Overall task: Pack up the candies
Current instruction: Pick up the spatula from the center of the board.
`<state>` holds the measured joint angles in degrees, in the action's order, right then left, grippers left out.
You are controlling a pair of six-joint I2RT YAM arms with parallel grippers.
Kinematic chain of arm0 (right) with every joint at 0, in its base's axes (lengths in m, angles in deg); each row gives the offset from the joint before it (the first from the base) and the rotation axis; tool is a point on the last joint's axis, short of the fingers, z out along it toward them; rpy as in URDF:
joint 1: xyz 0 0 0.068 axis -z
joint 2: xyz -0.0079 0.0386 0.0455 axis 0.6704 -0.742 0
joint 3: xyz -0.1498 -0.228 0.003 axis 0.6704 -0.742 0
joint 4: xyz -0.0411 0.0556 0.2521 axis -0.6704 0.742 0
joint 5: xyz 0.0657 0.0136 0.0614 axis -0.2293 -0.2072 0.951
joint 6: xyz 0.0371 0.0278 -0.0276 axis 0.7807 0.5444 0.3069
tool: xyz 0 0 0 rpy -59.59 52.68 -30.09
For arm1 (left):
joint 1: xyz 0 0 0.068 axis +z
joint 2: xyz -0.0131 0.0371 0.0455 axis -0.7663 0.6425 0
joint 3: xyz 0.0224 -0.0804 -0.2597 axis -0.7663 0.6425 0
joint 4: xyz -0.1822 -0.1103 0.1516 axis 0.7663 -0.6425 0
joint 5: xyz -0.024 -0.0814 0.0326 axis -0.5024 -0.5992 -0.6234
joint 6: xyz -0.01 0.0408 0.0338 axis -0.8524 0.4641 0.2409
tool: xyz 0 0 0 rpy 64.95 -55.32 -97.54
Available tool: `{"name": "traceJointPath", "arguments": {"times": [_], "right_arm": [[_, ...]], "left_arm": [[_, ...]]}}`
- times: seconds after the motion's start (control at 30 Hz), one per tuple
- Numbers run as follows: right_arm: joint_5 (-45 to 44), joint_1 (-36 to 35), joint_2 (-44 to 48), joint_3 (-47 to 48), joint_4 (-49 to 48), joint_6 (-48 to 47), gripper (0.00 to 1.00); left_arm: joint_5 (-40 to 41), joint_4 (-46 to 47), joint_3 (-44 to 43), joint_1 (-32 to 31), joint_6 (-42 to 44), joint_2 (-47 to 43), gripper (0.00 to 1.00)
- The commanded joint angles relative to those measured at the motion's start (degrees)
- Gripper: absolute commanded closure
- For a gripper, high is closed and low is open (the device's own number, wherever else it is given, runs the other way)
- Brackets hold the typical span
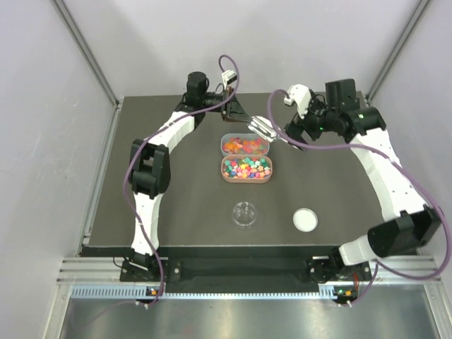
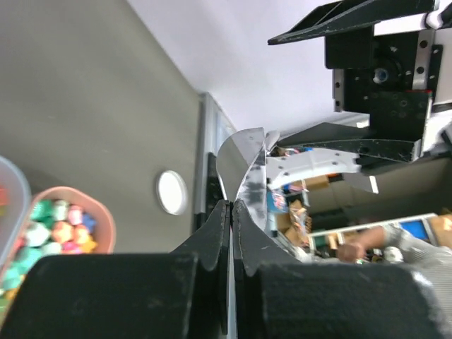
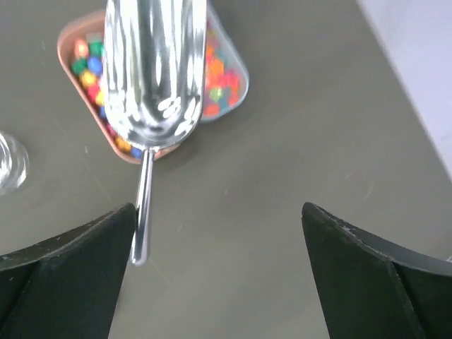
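Candies (image 1: 246, 168) fill two trays (image 1: 223, 170) mid-tabletop (image 1: 176, 183), the left gripper (image 2: 232, 205) jaws clamped on a metal scoop (image 1: 264, 128) above them, the right gripper (image 3: 217, 209) jaws wide apart.

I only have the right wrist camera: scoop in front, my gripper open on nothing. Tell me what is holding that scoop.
Observer: The left gripper is shut on the far end of the scoop, at the bowl, not the handle.
Operator: Good. Find me the jar's lid.
Observer: The lid lies flat on the table, right of the jar and apart from it.
Operator: Report the jar's contents.
Observer: From the top view it stands open and looks empty.
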<state>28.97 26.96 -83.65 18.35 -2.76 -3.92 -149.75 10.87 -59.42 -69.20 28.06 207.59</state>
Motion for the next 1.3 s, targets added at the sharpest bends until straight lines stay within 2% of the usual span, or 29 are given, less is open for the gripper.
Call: {"name": "traceJointPath", "arguments": {"times": [0.0,0.07,0.1,0.13,0.17,0.27,0.4,0.5,0.6,0.67,0.87,1.27], "right_arm": [[4.4,0.8,8.8,-4.0,-13.6,4.1,0.0],[4.8,0.8,13.2,-10.7,-20.1,8.8,0.0],[5.0,0.8,14.4,-12.6,-25.3,12.1,0.0],[5.7,0.8,15.3,-15.8,-27.5,13.3,0.04],[6.6,0.8,16.3,-18.2,-31.4,16.0,0.12],[9.9,0.8,18.1,-20.5,-36.3,17.4,0.12],[12.5,0.9,20.5,-23.9,-41.5,19.5,0.23],[15.8,1.2,20.3,-24.4,-36.5,16.0,0.22],[17.8,1.2,19.3,-22.5,-34.4,16.4,0.24],[19.5,1.2,19.5,-23.1,-36.3,16.7,0.27],[21.8,1.2,19.6,-27.2,-42.7,18.3,0.3],[23.2,0.7,16.1,-29.1,-46.4,16.8,0.37]], "left_arm": [[-11.8,10.8,-3.1,-0.2,-13.1,-0.9,1.0],[-14.1,10.2,-5.6,0.2,-14.8,0.3,1.0],[-16.9,6.6,-7.0,0.2,-15.2,1.9,1.0],[-17.7,3.7,-10.0,0.3,-14.9,2.6,1.0],[-17.8,0.1,-10.8,0.9,-13.3,3.4,1.0],[-17.8,-2.0,-11.6,2.6,-12.4,3.8,1.0],[-17.8,-4.4,-10.1,4.9,-11.3,3.5,1.0],[-17.9,-4.4,-8.9,5.6,-11.7,2.9,1.0],[-17.9,-4.3,-7.2,5.7,-11.6,2.5,1.0],[-17.9,-4.4,-6.7,5.7,-11.7,2.7,1.0],[-17.8,-4.4,-5.2,4.9,-12.0,2.6,1.0],[-18.2,-4.3,-4.2,4.9,-12.7,1.2,1.0]]}}
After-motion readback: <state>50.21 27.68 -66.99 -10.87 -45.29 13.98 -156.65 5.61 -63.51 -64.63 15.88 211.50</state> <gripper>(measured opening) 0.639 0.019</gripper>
